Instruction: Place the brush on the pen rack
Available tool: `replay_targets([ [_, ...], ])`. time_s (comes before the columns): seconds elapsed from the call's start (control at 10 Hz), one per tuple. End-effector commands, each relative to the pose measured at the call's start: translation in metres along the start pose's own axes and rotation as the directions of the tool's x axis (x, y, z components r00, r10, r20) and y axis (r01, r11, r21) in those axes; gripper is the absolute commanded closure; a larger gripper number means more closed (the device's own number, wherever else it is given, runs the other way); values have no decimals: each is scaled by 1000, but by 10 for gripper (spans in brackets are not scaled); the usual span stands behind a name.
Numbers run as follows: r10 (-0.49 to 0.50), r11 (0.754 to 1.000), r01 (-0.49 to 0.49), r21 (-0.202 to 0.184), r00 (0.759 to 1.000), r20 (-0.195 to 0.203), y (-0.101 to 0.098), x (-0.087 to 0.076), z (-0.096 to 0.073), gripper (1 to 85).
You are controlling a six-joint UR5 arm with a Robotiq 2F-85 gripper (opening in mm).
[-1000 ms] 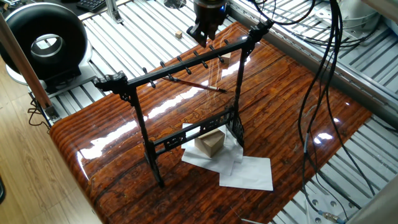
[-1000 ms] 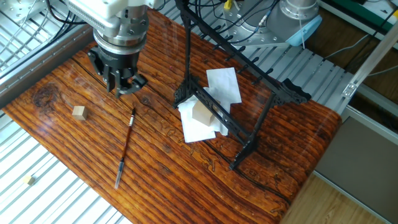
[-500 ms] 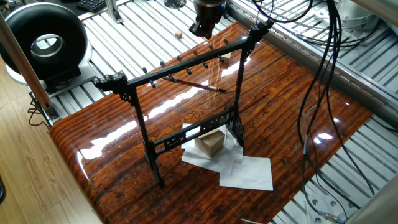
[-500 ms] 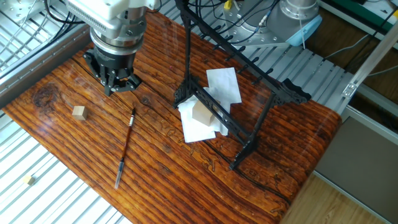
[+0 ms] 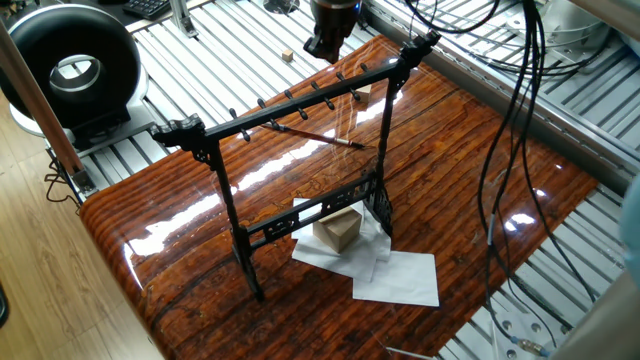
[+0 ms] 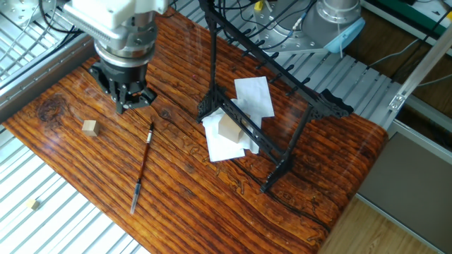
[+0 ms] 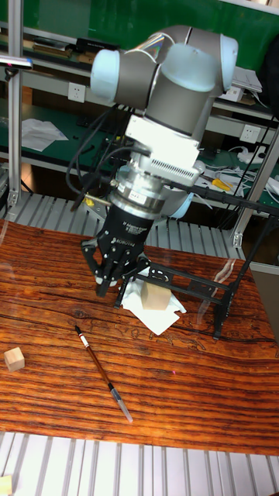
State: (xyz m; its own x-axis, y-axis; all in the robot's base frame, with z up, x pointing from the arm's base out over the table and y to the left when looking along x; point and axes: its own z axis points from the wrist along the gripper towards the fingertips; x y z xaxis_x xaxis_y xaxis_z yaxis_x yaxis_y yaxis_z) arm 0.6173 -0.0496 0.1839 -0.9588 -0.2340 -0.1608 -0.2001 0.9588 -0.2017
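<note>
Fingers [image 6: 121, 97] of the gripper [image 6: 126, 101] are seen empty above the table [image 6: 212, 204], closed. The brush [image 6: 142, 166] is laid flat near the table's long edge, apart from the pen rack [image 6: 272, 85].

The tool [image 6: 129, 99] hangs above the table [image 6: 183, 183], brush [image 6: 142, 166] lying nearby.
</note>
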Motion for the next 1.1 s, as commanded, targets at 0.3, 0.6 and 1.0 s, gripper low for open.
replay_targets([
  [0.3, -69, 989, 65, -131, 997, -29, 12, -6, 26, 847],
  [0.6, -86, 984, 79, -158, 995, -41, 17, -5, 36, 840],
  [1.0, -119, 976, 108, -188, 992, -46, 22, -2, 52, 817],
])
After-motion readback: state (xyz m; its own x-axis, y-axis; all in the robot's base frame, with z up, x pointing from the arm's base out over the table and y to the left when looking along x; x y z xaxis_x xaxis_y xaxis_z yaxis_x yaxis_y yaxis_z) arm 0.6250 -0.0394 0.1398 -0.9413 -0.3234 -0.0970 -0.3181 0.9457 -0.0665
